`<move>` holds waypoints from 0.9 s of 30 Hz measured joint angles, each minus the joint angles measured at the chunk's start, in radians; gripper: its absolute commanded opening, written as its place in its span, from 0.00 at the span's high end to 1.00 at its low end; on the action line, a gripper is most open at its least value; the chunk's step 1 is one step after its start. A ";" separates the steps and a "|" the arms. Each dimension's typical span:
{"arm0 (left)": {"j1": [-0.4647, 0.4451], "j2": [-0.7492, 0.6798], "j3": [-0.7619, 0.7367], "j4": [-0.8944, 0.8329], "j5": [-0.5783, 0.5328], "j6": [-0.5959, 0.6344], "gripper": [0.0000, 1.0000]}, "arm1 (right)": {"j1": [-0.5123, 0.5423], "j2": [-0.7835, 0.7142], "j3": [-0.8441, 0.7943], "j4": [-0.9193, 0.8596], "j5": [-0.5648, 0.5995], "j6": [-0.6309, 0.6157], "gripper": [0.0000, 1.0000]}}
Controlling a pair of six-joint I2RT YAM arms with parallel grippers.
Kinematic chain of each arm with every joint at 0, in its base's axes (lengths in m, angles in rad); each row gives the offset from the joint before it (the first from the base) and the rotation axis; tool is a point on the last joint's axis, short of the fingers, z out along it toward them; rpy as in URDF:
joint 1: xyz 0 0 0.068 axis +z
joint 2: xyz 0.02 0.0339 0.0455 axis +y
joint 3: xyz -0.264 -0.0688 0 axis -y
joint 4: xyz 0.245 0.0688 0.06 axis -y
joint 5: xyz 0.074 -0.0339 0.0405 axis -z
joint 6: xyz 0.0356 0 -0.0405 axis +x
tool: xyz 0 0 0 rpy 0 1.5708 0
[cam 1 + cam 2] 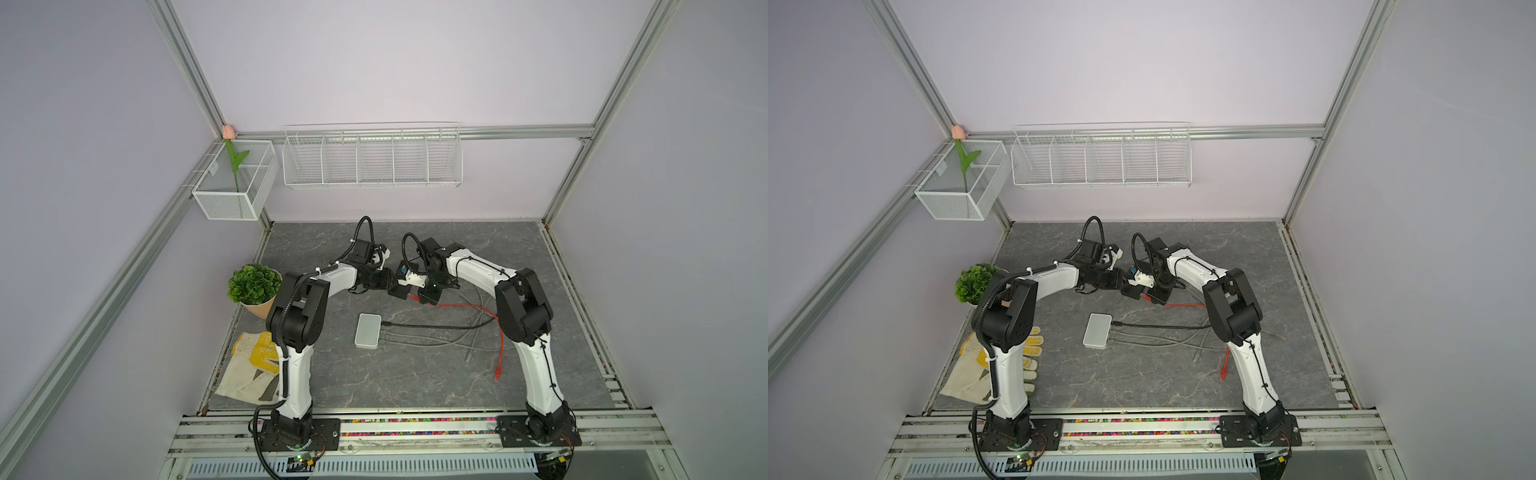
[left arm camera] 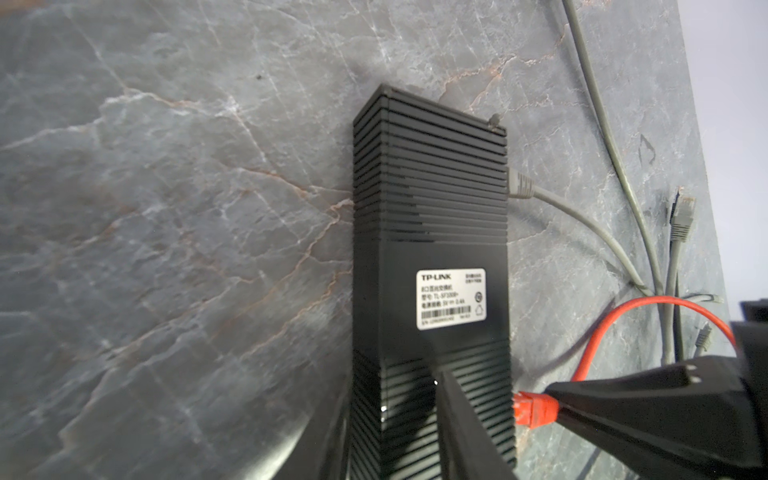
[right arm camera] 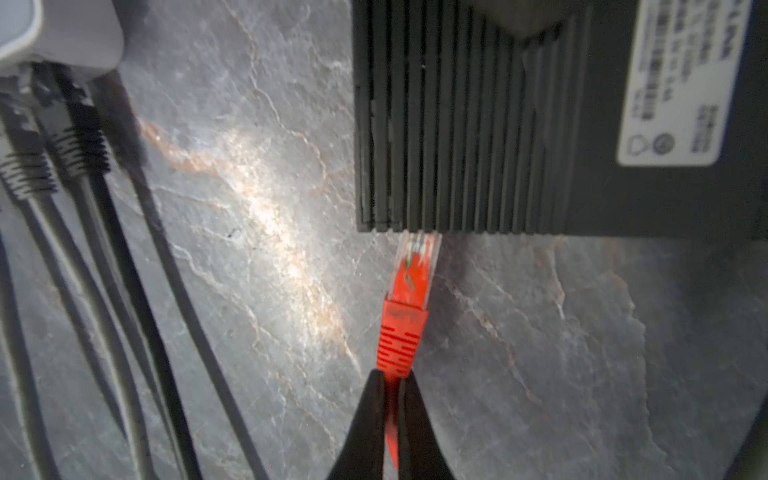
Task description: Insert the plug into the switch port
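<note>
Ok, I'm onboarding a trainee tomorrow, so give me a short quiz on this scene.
1. True or false: the right gripper is shut on the red plug.
2. The plug's clear tip is: A) at the edge of the black switch, not fully in; B) loose on the table; C) in the white hub.
3. What colour cable is already plugged into the black switch?
Key: 1 true; 2 A; 3 grey.

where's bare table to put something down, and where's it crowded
Bare: the front strip of table between box and the front rail; also the back right corner behind the right arm. Crowded: mid-table around switch and plug, the cables right of the box, and plant and gloves on the left.
</note>
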 measured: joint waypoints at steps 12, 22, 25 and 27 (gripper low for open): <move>-0.004 -0.001 -0.001 0.000 0.000 0.000 0.66 | 0.003 0.008 0.022 -0.004 0.019 0.000 0.92; -0.005 -0.007 -0.010 0.011 -0.006 0.000 0.70 | 0.017 0.016 0.022 -0.007 0.027 0.012 0.92; -0.004 -0.009 -0.014 0.017 -0.007 0.000 0.71 | 0.017 0.016 0.022 -0.006 0.027 0.013 0.92; -0.003 -0.009 -0.017 0.021 -0.005 0.000 0.72 | 0.017 0.016 0.018 -0.003 0.027 0.016 0.92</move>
